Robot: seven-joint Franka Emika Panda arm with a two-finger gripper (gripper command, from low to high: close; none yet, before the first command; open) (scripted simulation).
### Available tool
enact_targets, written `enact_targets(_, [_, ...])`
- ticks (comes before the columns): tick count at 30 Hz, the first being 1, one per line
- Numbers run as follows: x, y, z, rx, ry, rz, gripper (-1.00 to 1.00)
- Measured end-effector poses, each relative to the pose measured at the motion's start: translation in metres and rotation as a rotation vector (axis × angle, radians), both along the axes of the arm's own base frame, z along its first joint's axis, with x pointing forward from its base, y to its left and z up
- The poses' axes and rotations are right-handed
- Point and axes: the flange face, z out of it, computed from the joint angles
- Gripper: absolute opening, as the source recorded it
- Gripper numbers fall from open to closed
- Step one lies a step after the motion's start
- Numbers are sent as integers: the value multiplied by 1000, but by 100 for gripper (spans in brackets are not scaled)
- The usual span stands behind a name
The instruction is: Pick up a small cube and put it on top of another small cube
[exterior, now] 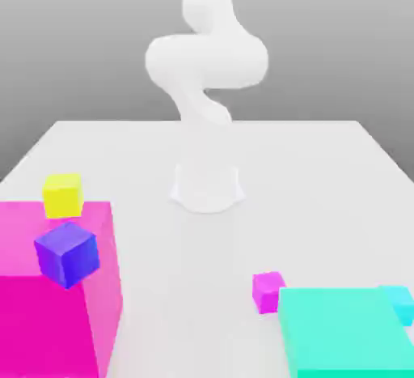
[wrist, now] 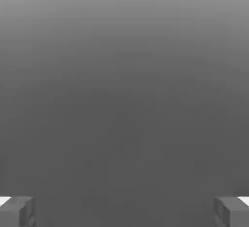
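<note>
Currently spread wide, the jaws [wrist: 124,212], grasping nothing, with only grey haze between the two grey fingertips [wrist: 17,211]. Well apart from those jaws, down on the white desk [exterior: 323,174], the small plain magenta-pink cube [exterior: 268,290], just beside the flat teal slab [exterior: 348,332]. Farther off, small yellow cube [exterior: 62,194] and blue-purple cube [exterior: 67,253] on the huge magenta block [exterior: 48,320].

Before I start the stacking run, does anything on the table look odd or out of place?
Yes. The blue-purple cube sits turned on top of the big magenta block, at its front edge. The yellow cube sits on top of the block too, and the small pink cube sits squarely on the table.
</note>
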Motion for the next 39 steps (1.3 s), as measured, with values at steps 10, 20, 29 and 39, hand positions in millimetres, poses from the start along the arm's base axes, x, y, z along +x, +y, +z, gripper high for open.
enact_targets(10, [57,60,-249,-26,360,90,0])
enact_targets(20, [-24,97,-462,-79,698,180,0])
enact_targets(29, [-30,96,-530,-79,719,178,-100])
enact_targets(39, [-29,96,-493,-79,719,177,-100])
